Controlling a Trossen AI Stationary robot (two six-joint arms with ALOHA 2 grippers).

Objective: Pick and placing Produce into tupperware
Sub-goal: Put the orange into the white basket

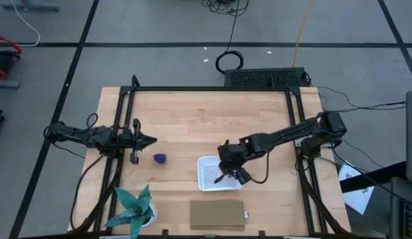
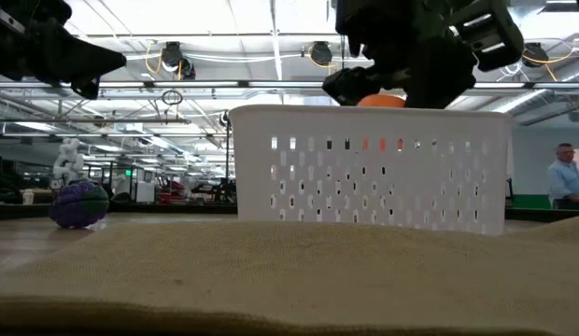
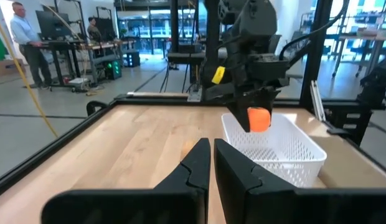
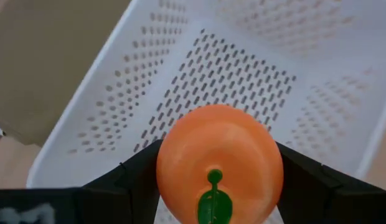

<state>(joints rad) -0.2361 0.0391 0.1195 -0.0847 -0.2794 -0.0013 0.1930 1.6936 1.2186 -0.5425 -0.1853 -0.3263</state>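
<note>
The bright orange piece of produce sits between the fingers of my right gripper, which is shut on it above the white tupperware. In the low view the orange piece shows just above the tupperware's rim. The dark purple piece lies on the table left of the tupperware. My left gripper is shut, holds nothing and points level just beyond the purple piece. The third piece shows partly behind my left gripper's fingers. My right gripper pinches the orange piece by two opposite sides, one dark finger on each. The fingers slant down from the table's right. The piece is lifted clear over the tupperware's perforated bottom, its green stem end toward the wrist.
A flat tan slab lies at the near edge just before the tupperware. A teal spiky plant in a white pot stands at the near left. A black frame runs along the table's far and side edges. People stand in the room beyond.
</note>
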